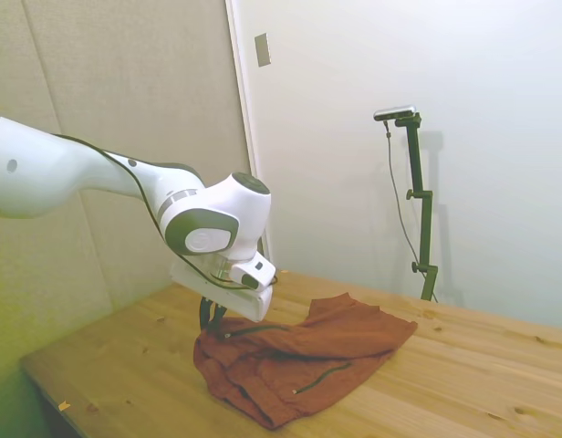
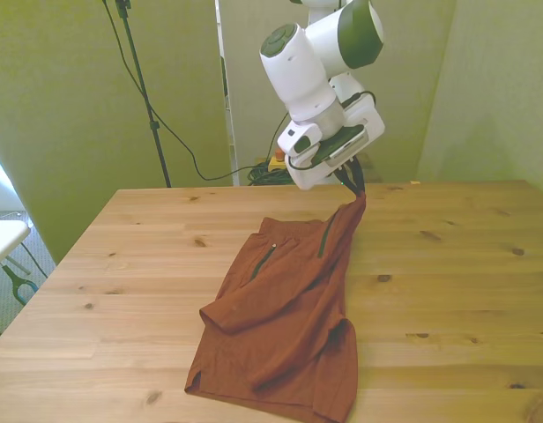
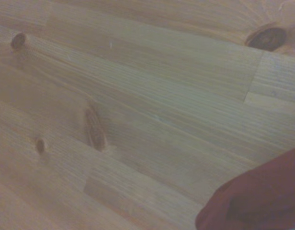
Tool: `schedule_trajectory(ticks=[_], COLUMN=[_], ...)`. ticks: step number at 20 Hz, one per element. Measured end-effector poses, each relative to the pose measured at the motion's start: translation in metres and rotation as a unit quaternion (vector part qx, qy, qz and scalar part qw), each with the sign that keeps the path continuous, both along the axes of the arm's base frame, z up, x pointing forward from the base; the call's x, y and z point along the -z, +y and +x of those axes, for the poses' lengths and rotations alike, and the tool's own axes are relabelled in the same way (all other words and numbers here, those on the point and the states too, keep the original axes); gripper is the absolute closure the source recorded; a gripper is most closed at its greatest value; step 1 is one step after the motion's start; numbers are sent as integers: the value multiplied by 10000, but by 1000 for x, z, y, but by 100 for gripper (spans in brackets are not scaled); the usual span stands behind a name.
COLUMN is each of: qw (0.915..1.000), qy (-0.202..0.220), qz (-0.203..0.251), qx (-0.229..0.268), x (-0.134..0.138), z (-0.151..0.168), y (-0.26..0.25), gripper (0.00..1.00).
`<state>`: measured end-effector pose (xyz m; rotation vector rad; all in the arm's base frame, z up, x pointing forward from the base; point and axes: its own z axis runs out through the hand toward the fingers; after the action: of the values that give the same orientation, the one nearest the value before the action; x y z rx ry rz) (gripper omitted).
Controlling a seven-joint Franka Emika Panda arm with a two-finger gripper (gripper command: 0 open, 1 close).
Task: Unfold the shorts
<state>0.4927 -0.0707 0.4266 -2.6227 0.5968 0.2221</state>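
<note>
The claw (image 2: 355,188) pinches one corner of the wrinkled rust-brown fabric shorts (image 2: 285,326), which lie half spread, one leg folded over.

One pair of shorts (image 2: 285,326) is lying on one table (image 2: 448,291), hanging up to the one gripper (image 2: 354,187) at one corner. Two dark pocket slits are showing on the cloth just below that gripper.
</note>
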Motion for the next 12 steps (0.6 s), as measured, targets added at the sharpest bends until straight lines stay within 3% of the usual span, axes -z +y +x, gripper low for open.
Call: schedule_trajectory(ticks=[8, 12], qw=[9997, 9977], qy=[-214, -367], qz=[1, -178], qx=[-141, 533], x=[-8, -13], z=[6, 21], y=[25, 47], gripper=[0, 0])
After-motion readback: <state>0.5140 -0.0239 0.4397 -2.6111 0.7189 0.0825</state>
